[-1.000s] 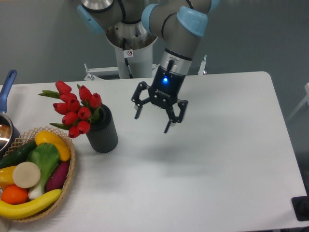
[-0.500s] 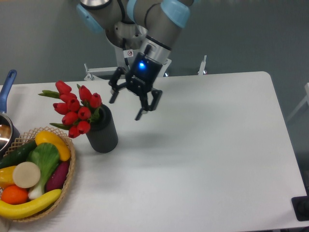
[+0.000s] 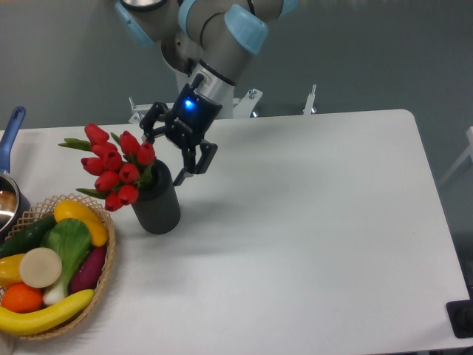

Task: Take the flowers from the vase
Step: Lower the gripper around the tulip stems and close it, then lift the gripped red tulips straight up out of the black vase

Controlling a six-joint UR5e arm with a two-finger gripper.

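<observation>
The flowers [image 3: 114, 166] stand in the vase [image 3: 157, 198] on the left part of the table [image 3: 310, 222], and the bunch does not rise straight: it leans up and to the left, its long axis running from the vase mouth toward the upper left of the picture. The red buds fan out over the vase's left side, the topmost one highest and farthest left, the lowest hanging beside the vase wall. A green leaf sticks out nearly level at the far left of the bunch, and another pokes out lower down. The stems are hidden inside the vase — only buds and leaves show.

The vase stands upright, its mouth partly covered by the bunch and by the gripper [image 3: 165, 154], which hangs just above and to the right of the mouth. The gripper is spread wide, with nothing between its fingers. One finger reaches toward the rightmost bud and the other points down just beside the vase's upper right rim; whether either touches bud or rim cannot be told from this angle. A blue light glows on the wrist above the gripper.

A wicker basket [image 3: 103, 285] of toy fruit and vegetables sits at the lower left, just beside the vase, its left part cut off by the picture edge. A pot with a blue handle [image 3: 10, 133] is also cut off at the left edge.
</observation>
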